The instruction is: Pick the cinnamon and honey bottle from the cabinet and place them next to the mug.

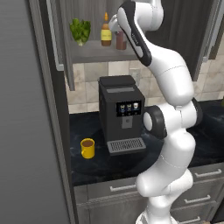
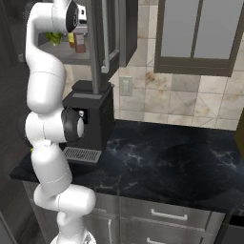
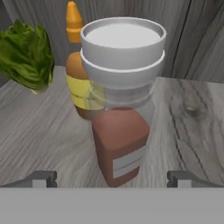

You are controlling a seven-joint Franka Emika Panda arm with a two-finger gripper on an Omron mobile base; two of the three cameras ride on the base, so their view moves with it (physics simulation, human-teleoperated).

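Light is even and soft, with no clear source. The left third of the left base view is a flat, dim grey. The black counter (image 2: pixel 157 157) carries faint pale marbling but no glare. In the hand view the cinnamon (image 3: pixel 120 100) sits close and slightly soft-edged; all views look low-resolution and mildly blurred.

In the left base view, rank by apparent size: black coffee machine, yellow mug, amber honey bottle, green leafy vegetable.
1. Black coffee machine.
2. Green leafy vegetable.
3. Amber honey bottle and yellow mug: alike, and the bottle stands farther away, so unranked.
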